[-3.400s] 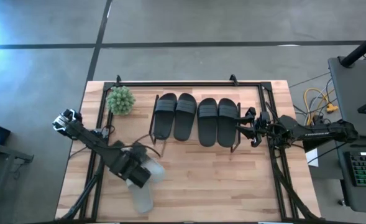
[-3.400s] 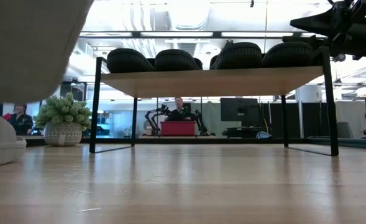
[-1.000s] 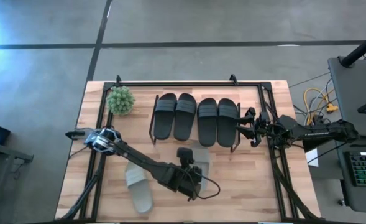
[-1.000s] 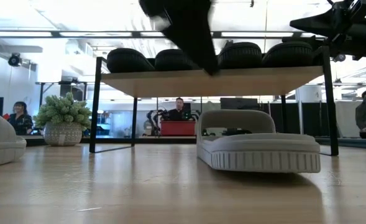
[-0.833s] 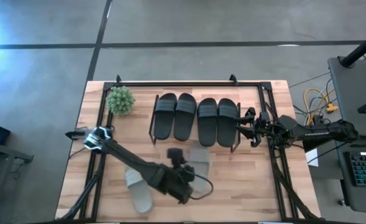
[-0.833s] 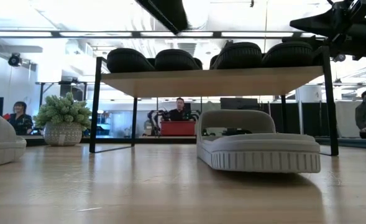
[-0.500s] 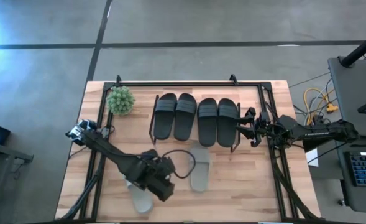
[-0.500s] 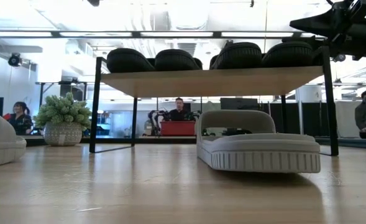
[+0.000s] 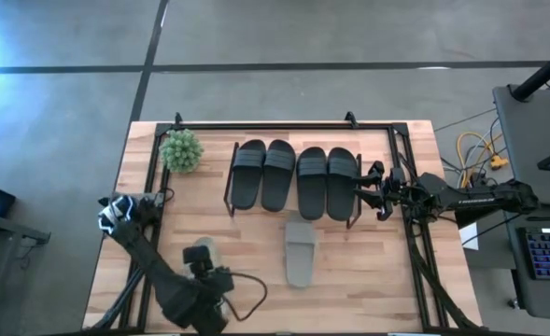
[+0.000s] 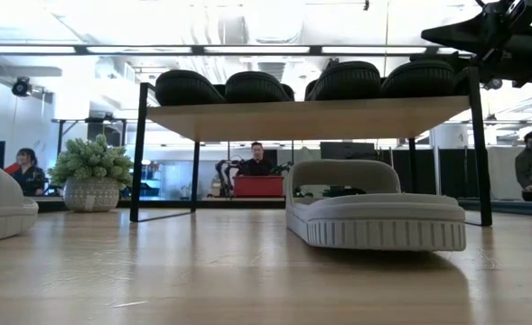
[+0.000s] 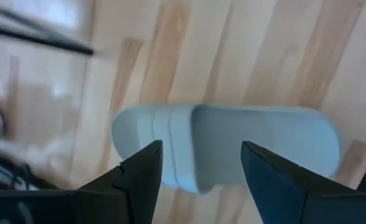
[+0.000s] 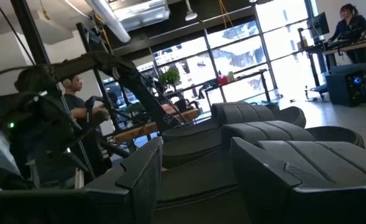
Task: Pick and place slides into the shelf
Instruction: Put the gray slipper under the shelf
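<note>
Four black slides (image 9: 293,177) lie side by side on top of the shelf (image 10: 311,117). One pale grey-green slide (image 9: 301,252) rests sole down on the table in front of the shelf, also seen in the low view (image 10: 374,217). A second pale slide (image 11: 226,152) lies flat near the table's left front. My left gripper (image 11: 201,149) hovers open above it, pointing down, both fingers over the same long side, also seen in the high view (image 9: 201,261). My right gripper (image 9: 368,191) waits open at the shelf's right end, level with the black slides (image 12: 276,134).
A potted plant (image 9: 181,149) stands at the far left of the table. A black rail frame (image 9: 284,124) edges the wooden top. Bare wood lies between the two pale slides and along the near edge. People sit in the room behind the table.
My left gripper has risen from beside the pale slide in front of the shelf and swung toward the table's left and near edges. It now hangs over the other pale slide. The first pale slide has stayed flat on the table.
</note>
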`<control>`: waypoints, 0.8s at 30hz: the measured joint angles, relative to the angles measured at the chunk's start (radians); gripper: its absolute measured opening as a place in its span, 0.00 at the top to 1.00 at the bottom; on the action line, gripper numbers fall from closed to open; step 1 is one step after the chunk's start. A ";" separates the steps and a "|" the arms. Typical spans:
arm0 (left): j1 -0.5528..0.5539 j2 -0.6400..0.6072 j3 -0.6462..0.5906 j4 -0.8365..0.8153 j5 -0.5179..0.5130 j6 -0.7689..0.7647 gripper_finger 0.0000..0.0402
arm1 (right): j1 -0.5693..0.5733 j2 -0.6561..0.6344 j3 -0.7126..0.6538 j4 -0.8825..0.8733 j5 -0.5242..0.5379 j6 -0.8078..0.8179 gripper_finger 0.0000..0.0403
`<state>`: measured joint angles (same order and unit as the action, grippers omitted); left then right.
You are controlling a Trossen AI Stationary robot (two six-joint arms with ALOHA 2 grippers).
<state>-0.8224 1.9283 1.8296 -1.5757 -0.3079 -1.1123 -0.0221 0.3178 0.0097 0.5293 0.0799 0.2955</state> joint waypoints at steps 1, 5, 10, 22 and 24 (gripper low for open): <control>-0.012 0.010 -0.001 0.000 0.000 -0.039 0.49 | 0.000 0.001 0.000 0.000 0.000 0.000 0.55; -0.063 0.048 -0.004 0.004 -0.006 -0.166 0.49 | 0.000 -0.001 0.000 0.000 0.000 0.000 0.55; -0.087 0.100 -0.054 0.005 0.024 -0.258 0.49 | 0.000 0.001 0.000 0.000 0.000 0.000 0.55; -0.083 0.070 -0.219 0.004 0.015 -0.371 0.49 | 0.000 0.008 0.000 0.000 0.000 0.000 0.55; -0.083 0.070 -0.238 0.004 0.011 -0.370 0.49 | 0.000 0.008 0.000 0.000 0.000 0.000 0.55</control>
<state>-0.9051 1.9984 1.5915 -1.5715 -0.2969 -1.4826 -0.0221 0.3260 0.0097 0.5293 0.0799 0.2954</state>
